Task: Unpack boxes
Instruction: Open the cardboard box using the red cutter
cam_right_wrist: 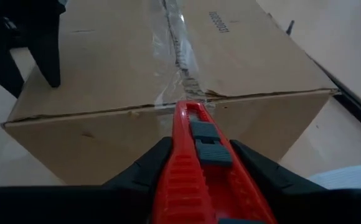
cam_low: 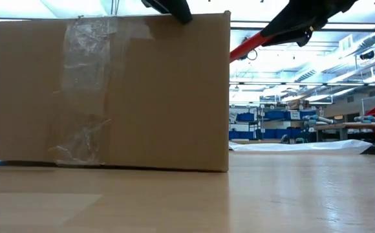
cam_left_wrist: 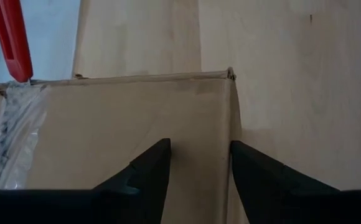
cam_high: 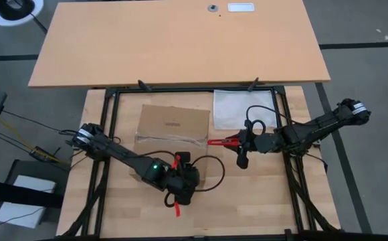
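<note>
The brown cardboard box (cam_high: 172, 124) stands on the table, flaps shut, with clear tape (cam_right_wrist: 171, 37) along its top seam and down its near face (cam_low: 84, 90). My left gripper (cam_left_wrist: 199, 158) is open at the box's near top edge, close to the near right corner (cam_left_wrist: 230, 74). One finger is over the top and the other just outside the edge. My right gripper (cam_right_wrist: 199, 155) is to the right of the box, shut on a red box cutter (cam_high: 222, 141). The cutter's tip (cam_right_wrist: 183, 107) is at the taped seam on the box's right end. My left gripper has its fingers (cam_right_wrist: 46, 59) on either side of the box's near top edge (cam_left_wrist: 233, 130), slanting down from the left. I cannot tell whether they touch the cardboard. My right gripper pinches the cutter's red handle (cam_right_wrist: 199, 186) between its two fingers. The cutter lies along the fingers and sticks out ahead of them toward the table's left. It is clear of the table and slants slightly down. I cannot tell whether the tip touches the tape.
A white sheet lies flat behind the right gripper, at the far right of the work area. Black frame rails (cam_high: 197, 88) border the work area, with a larger wooden table (cam_high: 180, 40) beyond. Bare tabletop (cam_high: 247, 194) lies near the front edge.
</note>
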Robot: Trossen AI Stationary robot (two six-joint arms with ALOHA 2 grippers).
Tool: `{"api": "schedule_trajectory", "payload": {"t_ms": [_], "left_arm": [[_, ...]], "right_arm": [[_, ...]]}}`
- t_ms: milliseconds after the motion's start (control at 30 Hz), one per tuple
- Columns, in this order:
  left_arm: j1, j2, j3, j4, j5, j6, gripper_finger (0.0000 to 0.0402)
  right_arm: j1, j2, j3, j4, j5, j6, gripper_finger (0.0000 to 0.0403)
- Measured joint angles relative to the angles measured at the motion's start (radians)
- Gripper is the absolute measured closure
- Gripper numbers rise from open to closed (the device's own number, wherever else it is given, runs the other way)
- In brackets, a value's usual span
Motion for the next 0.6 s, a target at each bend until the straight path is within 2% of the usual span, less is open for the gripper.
{"api": "schedule_trajectory", "payload": {"t_ms": [300,600], "left_arm": [[0.001,-0.001,0.018,-0.012,0.026,0.006,0.0227],[0.007,-0.009,-0.039,0.047,0.054,-0.005,0.0227]], "right_arm": [[-0.006,0.0,0.001,0.0,0.014,-0.023,0.0264],[-0.008,0.0,0.002,-0.002,0.003,-0.054,0.0264]]}}
